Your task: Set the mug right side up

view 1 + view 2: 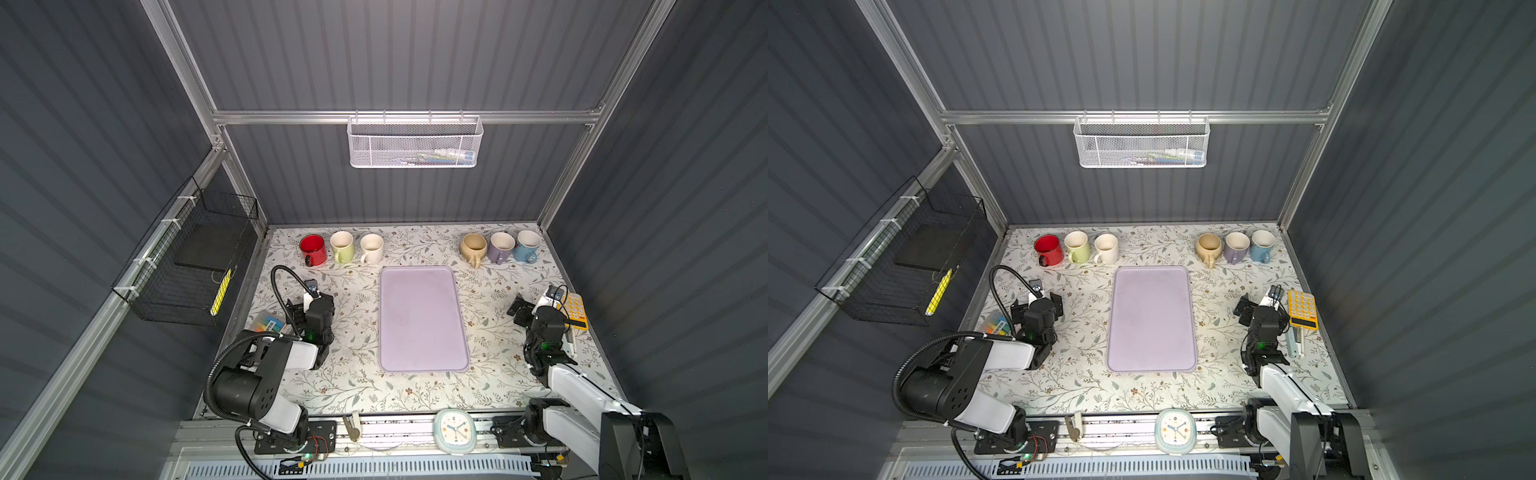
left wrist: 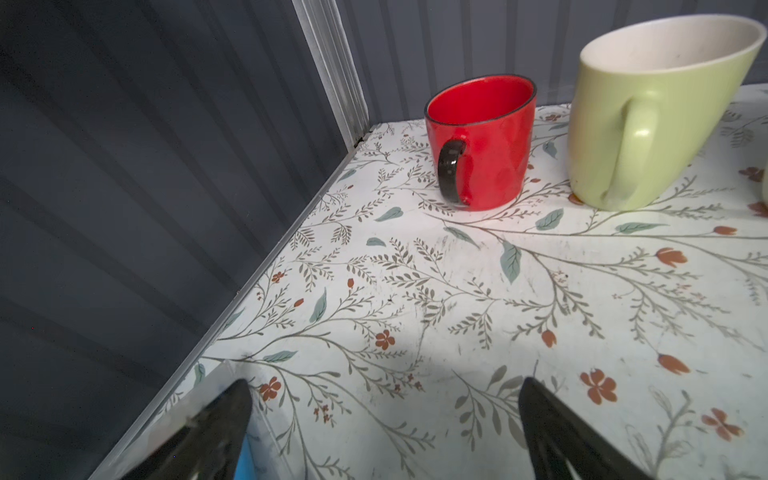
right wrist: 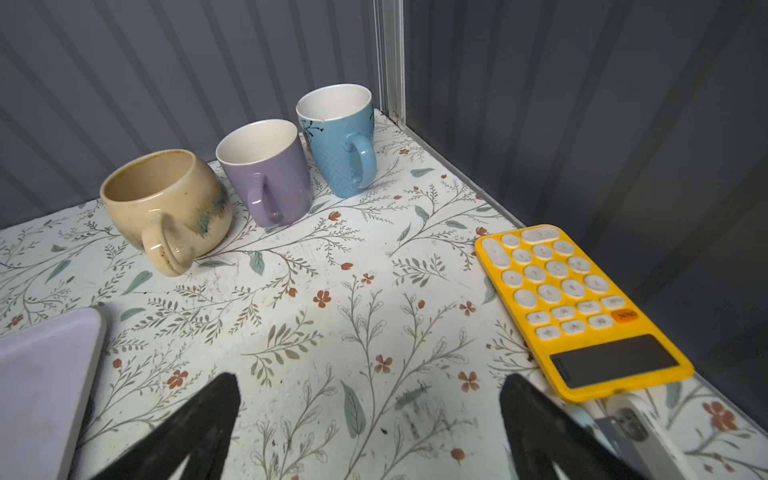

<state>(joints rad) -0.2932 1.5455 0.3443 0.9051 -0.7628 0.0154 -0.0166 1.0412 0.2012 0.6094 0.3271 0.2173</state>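
Though the red mug (image 2: 482, 141) looks mouth-up, it's prob. stiff, slick, breakable, so you pinch its wall at the rim. Empty, left gripper (image 2: 385, 384) & right gripper (image 3: 370, 378) gape wide.

Contents of the mesh basket (image 1: 374, 145) are too blurred to tell.

A red ceramic mug (image 1: 312, 249), a light green mug (image 1: 343, 247) and a white mug (image 1: 371, 248) stood tight together at the back left — a beige mug (image 1: 473, 247), a purple mug (image 1: 500, 247) and a blue mug (image 1: 527, 246) at the back right. Between the two groups the flowery table (image 1: 419, 249) lay bare. A flat lilac plastic tray (image 1: 422, 320) filled the middle.
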